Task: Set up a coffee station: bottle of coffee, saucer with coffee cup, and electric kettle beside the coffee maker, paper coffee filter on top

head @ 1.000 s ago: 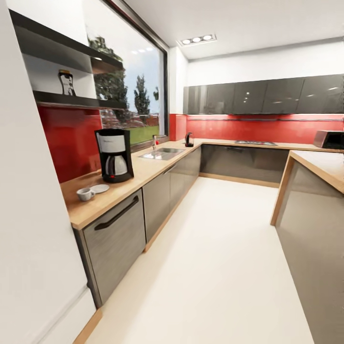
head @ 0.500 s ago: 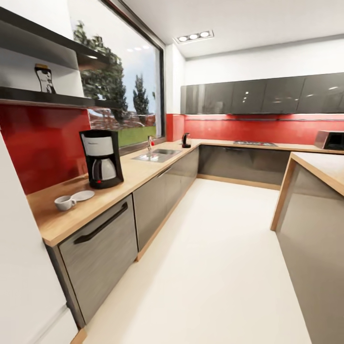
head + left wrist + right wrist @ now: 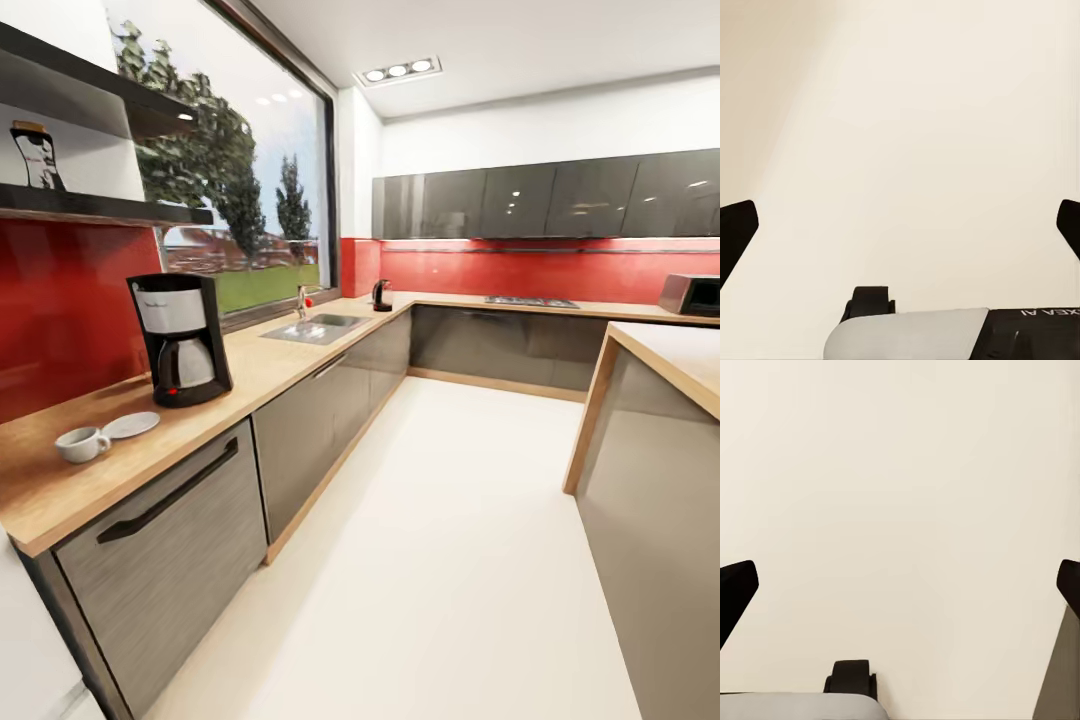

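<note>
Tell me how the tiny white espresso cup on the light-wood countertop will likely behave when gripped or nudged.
The tiny white espresso cup looks small and probably light, so a nudge may slide it along the light-wood countertop. Its glossy, rounded wall could slip between fingers. It stands upright beside, not on, the round white saucer; its low, squat shape probably resists tipping.

Bottle of coffee blurred on the kitchen shelf, label unreadable, electric kettle beyond the sink perhaps too small for detail
</note>
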### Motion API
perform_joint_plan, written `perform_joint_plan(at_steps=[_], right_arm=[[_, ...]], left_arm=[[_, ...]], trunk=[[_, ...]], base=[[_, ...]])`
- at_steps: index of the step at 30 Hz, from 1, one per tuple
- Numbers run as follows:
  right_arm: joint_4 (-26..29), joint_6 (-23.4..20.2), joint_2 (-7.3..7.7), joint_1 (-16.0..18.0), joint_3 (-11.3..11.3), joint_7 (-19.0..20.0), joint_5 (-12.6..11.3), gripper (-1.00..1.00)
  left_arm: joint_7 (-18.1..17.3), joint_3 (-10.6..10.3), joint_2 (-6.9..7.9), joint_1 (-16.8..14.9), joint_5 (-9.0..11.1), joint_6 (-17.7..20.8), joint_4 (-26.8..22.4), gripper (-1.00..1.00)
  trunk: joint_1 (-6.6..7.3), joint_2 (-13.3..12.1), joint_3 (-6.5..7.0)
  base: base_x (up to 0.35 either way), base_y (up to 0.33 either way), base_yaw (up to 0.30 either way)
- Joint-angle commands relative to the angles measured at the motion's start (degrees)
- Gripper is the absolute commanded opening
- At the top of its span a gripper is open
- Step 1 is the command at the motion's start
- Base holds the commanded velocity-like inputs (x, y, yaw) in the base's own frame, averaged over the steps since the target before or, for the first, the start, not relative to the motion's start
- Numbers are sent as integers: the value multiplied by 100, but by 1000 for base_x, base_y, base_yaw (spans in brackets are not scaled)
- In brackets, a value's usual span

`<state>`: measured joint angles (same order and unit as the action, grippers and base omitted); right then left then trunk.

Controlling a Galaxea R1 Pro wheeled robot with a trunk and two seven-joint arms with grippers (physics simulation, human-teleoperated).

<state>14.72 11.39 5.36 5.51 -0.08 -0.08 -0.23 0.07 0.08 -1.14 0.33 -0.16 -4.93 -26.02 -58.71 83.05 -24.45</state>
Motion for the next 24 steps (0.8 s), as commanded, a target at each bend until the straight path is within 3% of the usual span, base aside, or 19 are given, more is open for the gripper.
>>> perform_joint_plan(at_steps=[1, 9, 24], right_arm=[[-5, 19, 0, 3, 0, -1, -3, 100], [-5, 14, 0, 3, 0, 9, 0, 100], [-5, 13, 0, 3, 0, 6, -2, 100]], left_arm=[[1, 1, -1, 2, -2, -8, -8, 100], [-1, 1, -1, 2, -2, -8, -8, 100], [-1, 1, -1, 2, -2, -8, -8, 100]], trunk=[[-2, 3, -5], [-2, 3, -5], [-2, 3, -5]], base=[[195, -154, 0], [140, -104, -138], [26, -13, -228]])
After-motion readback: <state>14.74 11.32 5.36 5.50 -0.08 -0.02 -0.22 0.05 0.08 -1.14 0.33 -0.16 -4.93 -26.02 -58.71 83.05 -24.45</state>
